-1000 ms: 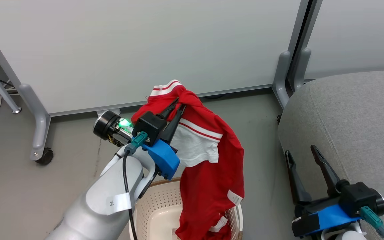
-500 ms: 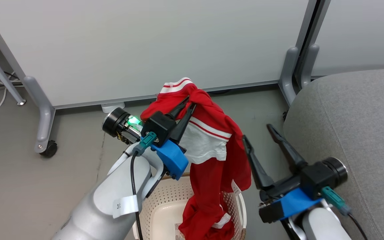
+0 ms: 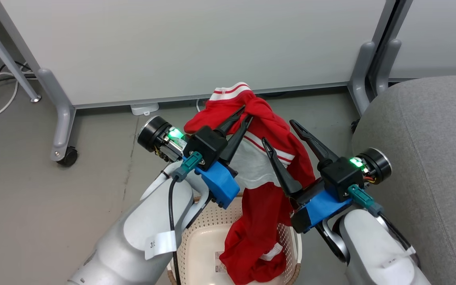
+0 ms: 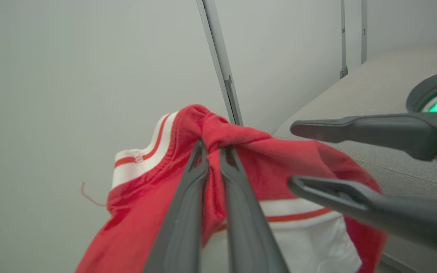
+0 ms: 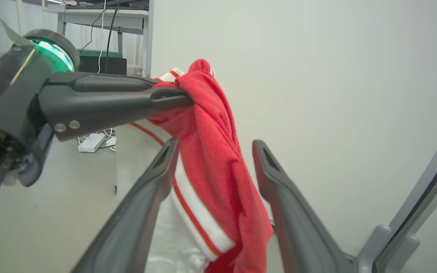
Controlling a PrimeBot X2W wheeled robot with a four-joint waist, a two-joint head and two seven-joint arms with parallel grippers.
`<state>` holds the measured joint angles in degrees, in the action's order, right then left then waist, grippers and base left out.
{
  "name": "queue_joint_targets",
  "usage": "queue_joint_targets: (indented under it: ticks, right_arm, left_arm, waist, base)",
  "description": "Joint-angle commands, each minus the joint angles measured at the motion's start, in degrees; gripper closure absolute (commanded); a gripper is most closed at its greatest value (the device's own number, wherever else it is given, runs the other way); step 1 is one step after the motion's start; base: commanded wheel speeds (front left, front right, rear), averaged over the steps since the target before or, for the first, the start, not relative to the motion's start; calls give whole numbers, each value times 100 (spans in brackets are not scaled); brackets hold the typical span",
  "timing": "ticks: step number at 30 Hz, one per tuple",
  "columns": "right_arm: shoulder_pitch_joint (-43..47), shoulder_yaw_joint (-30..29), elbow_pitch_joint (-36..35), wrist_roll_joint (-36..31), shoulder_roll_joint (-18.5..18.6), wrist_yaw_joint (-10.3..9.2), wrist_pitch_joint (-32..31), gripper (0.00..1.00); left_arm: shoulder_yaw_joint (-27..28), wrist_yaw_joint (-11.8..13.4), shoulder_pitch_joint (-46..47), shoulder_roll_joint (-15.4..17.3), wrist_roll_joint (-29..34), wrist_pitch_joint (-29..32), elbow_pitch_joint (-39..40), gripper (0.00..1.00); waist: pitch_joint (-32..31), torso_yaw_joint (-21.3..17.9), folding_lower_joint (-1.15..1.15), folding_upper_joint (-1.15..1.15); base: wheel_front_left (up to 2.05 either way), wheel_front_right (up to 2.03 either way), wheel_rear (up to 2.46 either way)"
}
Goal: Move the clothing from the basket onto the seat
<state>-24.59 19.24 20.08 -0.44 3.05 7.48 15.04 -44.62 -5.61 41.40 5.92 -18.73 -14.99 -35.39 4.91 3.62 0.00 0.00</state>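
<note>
a: step in hand?
b: lift-out, part way. left gripper (image 3: 247, 113) pinches a fold of the clothing (image 3: 265, 198) close to its white-striped band. fingers narrow, red cloth bunched between them. the piece is held up above the basket (image 3: 196, 229).

a: clear of the basket?
b: no. the upper part hangs in the air, the lower end trails down inside, on the basket's right side. a second piece under it: can't tell.

a: the other arm?
b: right gripper (image 3: 279, 132) is spread wide and holds nothing. its wrist view has the hanging red fold with the white stripe between the two fingers (image 5: 157, 170), not pinched. touching the cloth or just apart: can't tell.

a: the seat?
b: seat (image 3: 430, 130) lies to the robot's right, grey, near the basket. nothing red on the part in view.

a: next move, your read?
b: probably the right closes on that fold for a second hold. then both arms need to raise until the tail leaves the rim, and carry right over the cushion.

a: what does it call for?
b: height first, then sideways. a low tail could catch the rim and drag the basket. one pinch on soft cloth may slip, hence the second hold.
</note>
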Motion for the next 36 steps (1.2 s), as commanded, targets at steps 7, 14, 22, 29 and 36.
queue_joint_targets:
  ticks: [7,14,22,29,36]
  right_arm:
    - [-454,61,725,-154,24,3,22,0]
    - [-628,120,1240,7,2,3,22,100]
    - [-656,179,1253,113,-8,2,22,100]
    - [-614,199,1202,149,-13,2,22,100]
    - [-621,190,1149,190,-16,2,22,100]
  left_arm:
    - [10,-37,127,-81,105,-29,120,100]
    - [60,-66,128,-131,143,-29,161,100]
    - [109,-98,81,-150,179,-29,122,100]
    - [147,-116,27,-165,235,-29,112,100]
    - [208,-80,24,-176,318,-29,91,0]
  waist:
    - [108,111,0,0]
    - [156,148,0,0]
    - [129,115,0,0]
    - [94,101,0,0]
    - [106,106,0,0]
  base:
    - [0,0,0]
    - [0,0,0]
    - [0,0,0]
    - [0,0,0]
    - [0,0,0]
